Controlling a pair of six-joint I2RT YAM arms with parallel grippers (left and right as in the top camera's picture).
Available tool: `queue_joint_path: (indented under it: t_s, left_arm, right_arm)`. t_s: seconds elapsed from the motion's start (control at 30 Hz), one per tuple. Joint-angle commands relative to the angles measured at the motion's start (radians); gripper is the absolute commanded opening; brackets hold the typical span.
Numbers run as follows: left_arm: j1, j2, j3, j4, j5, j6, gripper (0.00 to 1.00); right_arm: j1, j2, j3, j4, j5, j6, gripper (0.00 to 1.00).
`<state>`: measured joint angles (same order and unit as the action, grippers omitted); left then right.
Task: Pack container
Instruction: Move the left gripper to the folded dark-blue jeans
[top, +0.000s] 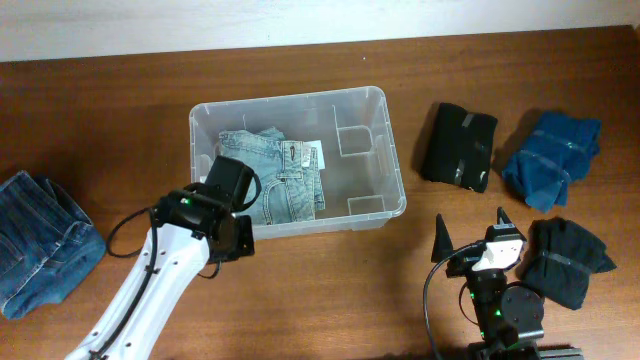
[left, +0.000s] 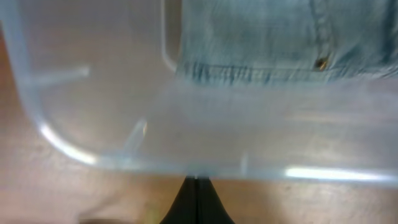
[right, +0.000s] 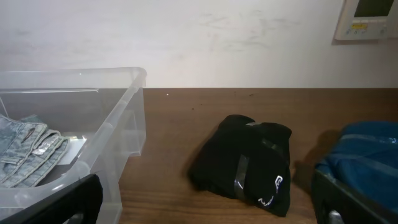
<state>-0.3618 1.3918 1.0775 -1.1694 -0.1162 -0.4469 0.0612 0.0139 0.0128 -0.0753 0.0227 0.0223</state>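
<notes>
Overhead view has the container (top: 290, 97) sitting a bit left of centre, toward the back of the bench (top: 330, 290). It's open side up, with its long axis running left to right and skewed just slightly, so the right end sits a touch further back. Folded light-blue jeans (top: 275, 180) lie in its left half, with a white label (top: 315, 158) showing on the floor just beside them. The right half is bare plastic.

The left hand (left: 196, 198) is at the tub's near-left corner. In the left wrist view the fingers look pinched together with nothing between them, and the clear wall and rounded corner fill the shot, all pretty blurry, with the jeans hem visible through the plastic.

The right hand (top: 470, 222) sits near the front right, well apart from the tub, spread wide and empty.

To the right of the tub there's a black folded bundle (top: 458, 147), then a blue one (top: 550, 158). Another black bundle (top: 570, 262) lies just beside the right arm. Darker blue jeans (top: 40, 240) sit at the far left edge.
</notes>
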Motion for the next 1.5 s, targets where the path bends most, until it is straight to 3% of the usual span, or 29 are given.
queue_joint_path:
  t_s: [0.0,0.13,0.3,0.37,0.6,0.7,1.0,1.17,1.47]
  left_arm:
    - [0.032,0.005,0.098,-0.083,-0.014,0.003,0.01]
    - [0.157,-0.027,0.203,-0.13,-0.02,0.056,0.01]
    - [0.39,-0.076,0.209,-0.079,-0.066,0.024,0.01]
    - [0.542,-0.083,0.209,-0.011,-0.091,-0.035,0.0]
    - [0.834,-0.082,0.209,0.273,-0.129,-0.038,0.02]
    - [0.909,-0.08,0.209,0.325,-0.172,-0.038,0.01]
    - [1.023,0.1,0.208,0.406,-0.274,0.006,0.01]
    - [1.059,0.246,0.208,0.459,-0.273,0.108,0.01]
    - [1.117,0.399,0.208,0.538,-0.179,0.14,0.02]
  right_arm:
    - [-0.005,-0.008,-0.007,-0.003,0.012,0.001,0.98]
    - [-0.005,-0.008,-0.007,-0.003,0.012,0.0,0.98]
    - [-0.005,-0.008,-0.007,-0.003,0.012,0.0,0.99]
    - [-0.005,-0.008,-0.007,-0.003,0.012,0.001,0.99]
    - [-0.005,-0.008,-0.007,-0.003,0.012,0.0,0.99]
    - [-0.005,-0.008,-0.007,-0.003,0.012,0.0,0.99]
    - [-0.005,-0.008,-0.007,-0.003,0.012,0.0,0.99]
    - [-0.005,-0.008,-0.007,-0.003,0.012,0.0,0.99]
    - [-0.005,-0.008,-0.007,-0.003,0.012,0.0,0.99]
